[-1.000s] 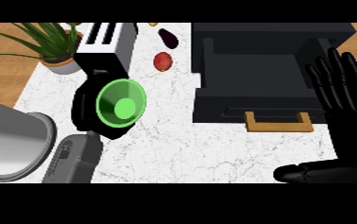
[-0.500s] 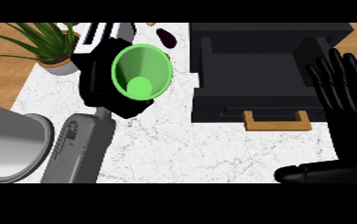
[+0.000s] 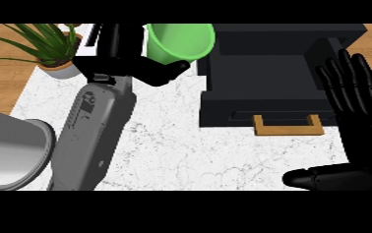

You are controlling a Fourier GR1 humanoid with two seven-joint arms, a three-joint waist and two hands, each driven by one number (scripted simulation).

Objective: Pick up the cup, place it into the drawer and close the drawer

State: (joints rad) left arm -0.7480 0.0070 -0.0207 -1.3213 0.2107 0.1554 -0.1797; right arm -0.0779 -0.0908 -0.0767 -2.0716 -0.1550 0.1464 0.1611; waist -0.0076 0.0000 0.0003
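Observation:
The green cup (image 3: pixel 181 41) is held up near the view's top, just left of the black drawer unit, its open mouth partly cut off by the top edge. My left hand (image 3: pixel 138 62) is shut on it, thumb curled under its lower side, with the grey forearm reaching up from the lower left. The open drawer (image 3: pixel 280 87) is a black box at right with a wooden handle (image 3: pixel 287 125) on its front. My right hand (image 3: pixel 347 94) stands open at the right edge, fingers up, beside the drawer.
A potted plant (image 3: pixel 47 50) stands at the upper left. A grey round bowl (image 3: pixel 18 151) sits at the left edge. The counter is white marble (image 3: pixel 196 153), with wood beyond it at the left.
My left hand has lifted the green cup up and to the right, from the counter's left part to just beside the drawer. The right hand has stayed still.

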